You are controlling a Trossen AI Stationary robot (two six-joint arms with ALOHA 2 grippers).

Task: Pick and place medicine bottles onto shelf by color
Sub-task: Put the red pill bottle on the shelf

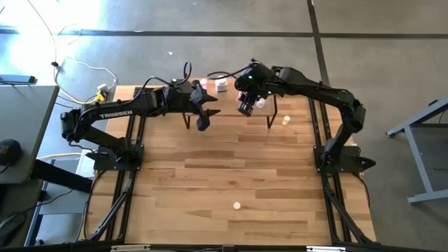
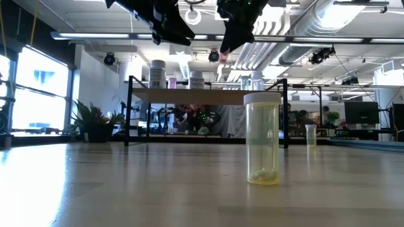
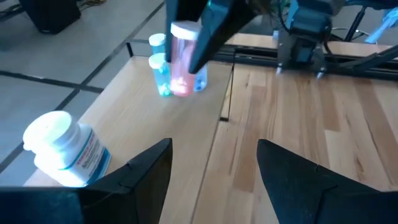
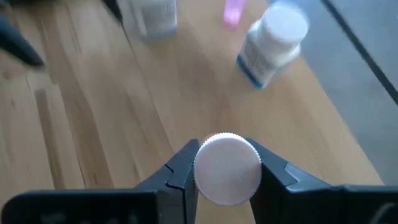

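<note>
Medicine bottles: my left gripper (image 1: pixel 204 112) hangs partly open and empty over the shelf's (image 3: pixel 186 137) left end. My right gripper (image 4: pixel 225 177) clamps a white-capped pink bottle (image 3: pixel 182 59) above the shelf's right end, over blue bottles (image 3: pixel 160 68).

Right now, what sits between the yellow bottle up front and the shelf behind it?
Nothing: in the low view, bare tabletop runs from the yellow bottle to the shelf.
</note>
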